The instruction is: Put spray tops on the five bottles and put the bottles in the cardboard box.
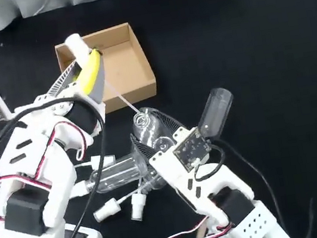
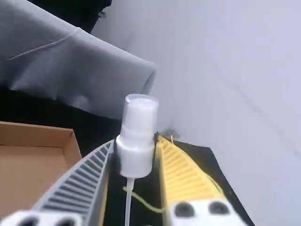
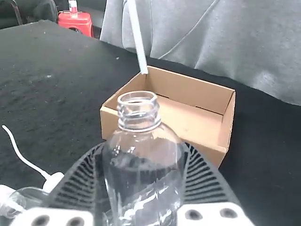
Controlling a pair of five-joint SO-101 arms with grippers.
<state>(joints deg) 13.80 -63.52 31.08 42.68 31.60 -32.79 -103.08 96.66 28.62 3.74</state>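
Observation:
My left gripper [image 1: 83,57] is shut on a white spray top [image 1: 76,44] held over the left side of the cardboard box [image 1: 145,66]. Its thin tube [image 1: 126,103] slants down toward a clear bottle [image 1: 147,125]. In the left wrist view the spray top [image 2: 137,136] stands upright between the grey and yellow fingers [image 2: 181,174]. My right gripper [image 1: 154,134] is shut on that bottle [image 3: 141,160], with its open neck [image 3: 136,110] pointing up. The tube's tip [image 3: 143,68] hangs just above and behind the neck, not inside it.
A second clear bottle [image 1: 114,172] lies on the black table near the left arm. Another [image 1: 214,110] sits right of the right gripper. Loose spray tops [image 1: 108,210] [image 1: 138,205] [image 1: 102,161] lie by the arm bases. The box [image 3: 193,117] holds no bottles.

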